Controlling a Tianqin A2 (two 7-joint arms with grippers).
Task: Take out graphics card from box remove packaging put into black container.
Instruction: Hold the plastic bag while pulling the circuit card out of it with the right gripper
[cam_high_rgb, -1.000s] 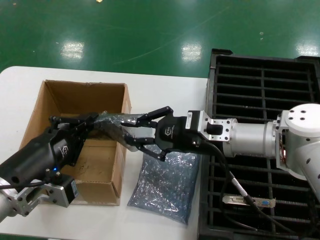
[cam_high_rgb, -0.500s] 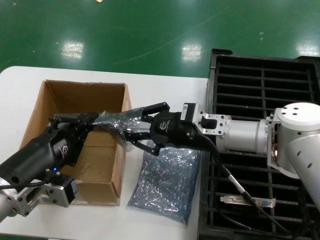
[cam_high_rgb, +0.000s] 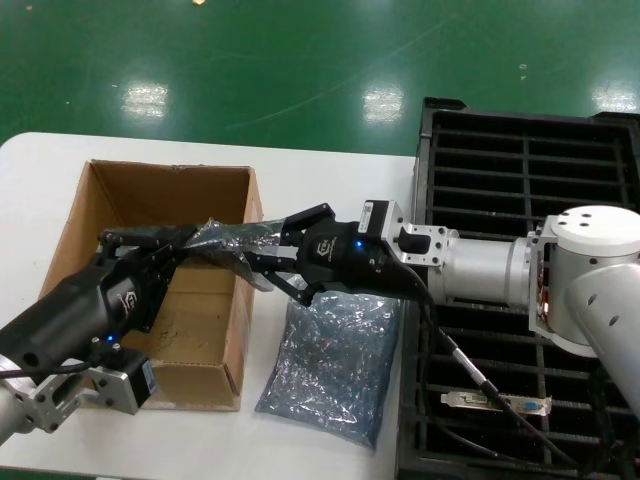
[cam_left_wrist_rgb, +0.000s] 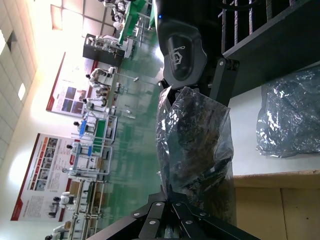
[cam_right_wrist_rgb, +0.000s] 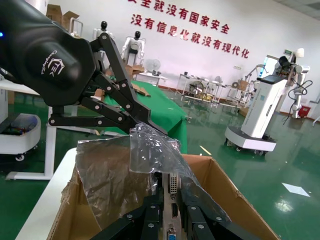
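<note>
- The box (cam_high_rgb: 150, 290), open-topped, sits on the white tabletop (cam_high_rgb: 330, 180), and everything below is placed from it.
- The left hand (cam_high_rgb: 185, 238) reaches over the box's open top, clenched on one end of the packaging (cam_high_rgb: 225, 243).
- The packaging stretches from that grip across the box's right wall, held in the air above the wall's edge.
- The right hand (cam_high_rgb: 262, 262) comes in from the right of the box and is closed on the graphics card's bracket end, just past the right wall.
- In the right wrist view the graphics card (cam_right_wrist_rgb: 171, 200) shows inside the bag between the fingers (cam_right_wrist_rgb: 150, 215), its metal bracket end toward the camera.
- A bluer crinkled bag (cam_high_rgb: 335, 365) lies flat on the tabletop, just right of the box.
- The black container (cam_high_rgb: 520, 200) stands farther right, beyond that bag; another card (cam_high_rgb: 497, 403) lies in one of its nearer slots.
</note>
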